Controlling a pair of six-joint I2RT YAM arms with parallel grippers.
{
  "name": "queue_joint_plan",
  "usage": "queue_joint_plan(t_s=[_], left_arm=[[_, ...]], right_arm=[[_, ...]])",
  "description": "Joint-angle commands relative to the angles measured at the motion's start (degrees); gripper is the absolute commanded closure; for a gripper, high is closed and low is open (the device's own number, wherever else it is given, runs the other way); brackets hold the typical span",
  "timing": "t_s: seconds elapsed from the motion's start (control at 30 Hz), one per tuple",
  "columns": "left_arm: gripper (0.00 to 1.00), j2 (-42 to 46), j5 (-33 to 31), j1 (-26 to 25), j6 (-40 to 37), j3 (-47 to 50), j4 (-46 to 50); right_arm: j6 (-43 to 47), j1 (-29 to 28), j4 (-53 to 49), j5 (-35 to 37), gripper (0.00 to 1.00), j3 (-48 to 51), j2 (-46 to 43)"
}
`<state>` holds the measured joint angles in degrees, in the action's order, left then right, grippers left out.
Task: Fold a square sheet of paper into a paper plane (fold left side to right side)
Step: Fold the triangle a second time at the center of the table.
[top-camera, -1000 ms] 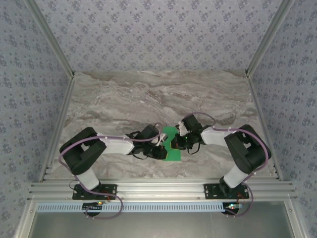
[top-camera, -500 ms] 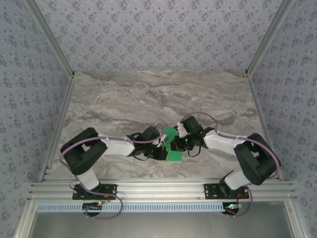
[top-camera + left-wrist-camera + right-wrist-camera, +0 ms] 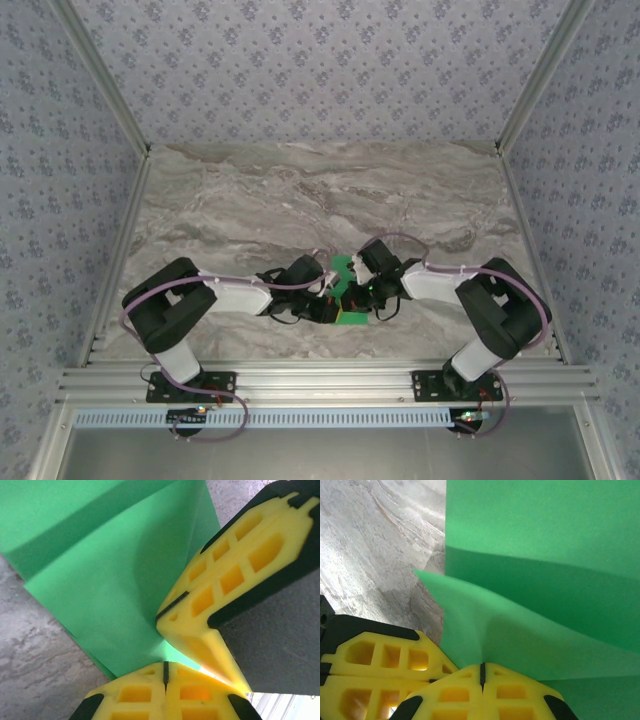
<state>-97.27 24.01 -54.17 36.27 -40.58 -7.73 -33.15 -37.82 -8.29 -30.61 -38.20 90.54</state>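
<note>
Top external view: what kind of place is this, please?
Probably a small enclosed robot test cell: patterned walls on an aluminium frame, a marble-look table, and the left arm and right arm bolted at its near edge, meeting over the square sheet of paper.

Your arms show black joints, white link covers and lilac cables; your left end effector and right end effector have yellow, grid-pocketed fingers backed in black.

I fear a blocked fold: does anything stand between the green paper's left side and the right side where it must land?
No loose object does. The left tool and right tool both pinch the square sheet of paper; only the right tool itself sits on the right side.
</note>
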Motion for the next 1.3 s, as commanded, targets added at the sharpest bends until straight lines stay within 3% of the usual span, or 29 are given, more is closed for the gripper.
queue_joint_plan(t_s=[0.0,0.5,1.1,1.27], left_arm=[[1.00,-2.6,-4.9,-0.8,0.0,1.2,6.7],[1.00,-3.8,-5.3,-0.4,0.9,3.4,5.3],[1.00,-4.2,-4.5,0.0,1.3,4.7,3.5],[1.00,-3.5,-4.5,0.0,1.4,4.4,3.5]], right_arm=[[0.7,-0.4,-2.4,2.0,0.99,-1.8,1.5],[7.6,7.4,-8.4,3.5,0.99,-3.3,3.3],[17.6,23.5,-13.7,-0.3,0.99,-7.8,7.4],[17.8,25.2,-15.0,-1.3,0.99,-8.6,2.4]])
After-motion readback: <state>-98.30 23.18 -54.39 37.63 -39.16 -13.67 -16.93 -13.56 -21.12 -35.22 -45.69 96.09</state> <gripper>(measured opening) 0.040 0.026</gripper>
